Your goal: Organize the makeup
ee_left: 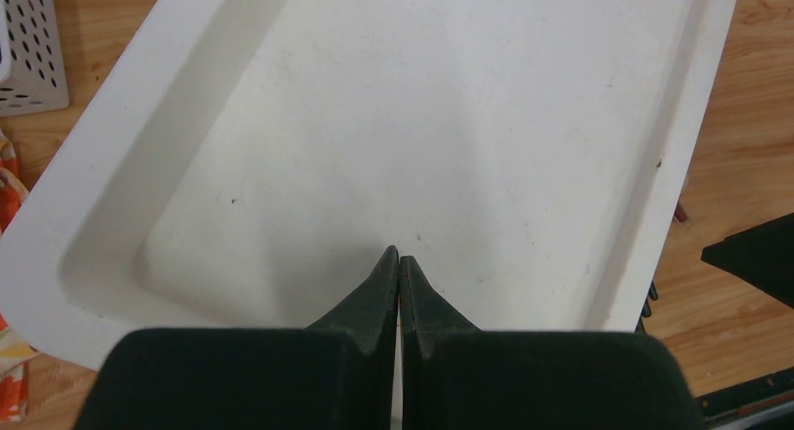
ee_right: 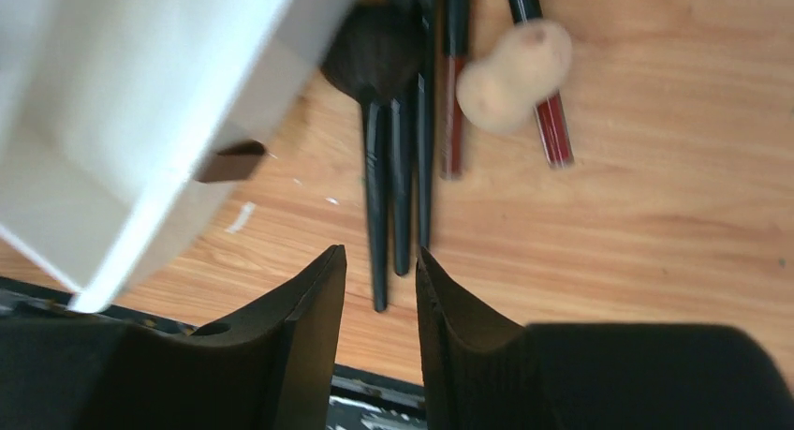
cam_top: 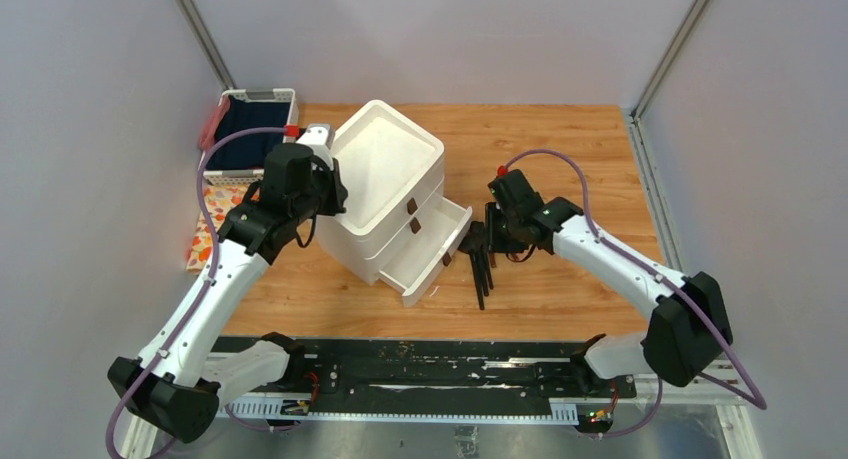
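Note:
Several slim black brushes [ee_right: 393,168] lie side by side on the wooden table, right of the open bottom drawer [ee_right: 140,121] of the white drawer box [cam_top: 385,164]. Beside them lie a beige gourd-shaped sponge [ee_right: 513,74] and two reddish-brown sticks [ee_right: 452,111]. In the top view the brushes [cam_top: 481,274] show under my right gripper [cam_top: 478,241]. My right gripper [ee_right: 379,257] is open and empty, just above the brush handle ends. My left gripper [ee_left: 400,259] is shut and empty over the box's recessed top [ee_left: 421,121].
A white basket with dark blue cloth [cam_top: 250,129] stands at the back left, behind the left arm. An orange patterned cloth [cam_top: 210,224] lies on the left edge. The drawer's brown knob [ee_right: 231,163] faces the brushes. A black rail [cam_top: 420,369] runs along the near edge.

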Action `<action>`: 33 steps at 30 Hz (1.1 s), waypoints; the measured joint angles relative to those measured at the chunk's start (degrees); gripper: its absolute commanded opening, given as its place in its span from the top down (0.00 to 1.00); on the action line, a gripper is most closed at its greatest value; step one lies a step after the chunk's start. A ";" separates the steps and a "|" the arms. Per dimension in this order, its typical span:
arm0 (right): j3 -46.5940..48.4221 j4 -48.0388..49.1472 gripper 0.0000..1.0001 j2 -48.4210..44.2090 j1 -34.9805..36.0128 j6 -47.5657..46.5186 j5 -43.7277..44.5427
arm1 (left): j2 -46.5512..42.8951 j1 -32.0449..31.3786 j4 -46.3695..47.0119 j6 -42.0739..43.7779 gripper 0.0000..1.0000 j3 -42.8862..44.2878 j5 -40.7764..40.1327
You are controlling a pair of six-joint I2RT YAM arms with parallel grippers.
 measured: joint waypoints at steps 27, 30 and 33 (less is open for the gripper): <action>-0.24 -2.73 0.64 19.41 8.11 -0.70 1.75 | 0.02 0.00 0.26 -0.02 1.00 -0.09 0.50; -0.09 -2.60 0.65 20.04 8.22 -0.70 1.68 | -0.04 0.00 0.57 -0.02 1.00 -0.31 0.50; -0.02 -2.36 0.68 20.37 8.31 -0.63 1.42 | -0.07 0.00 0.72 -0.04 1.00 -0.42 0.50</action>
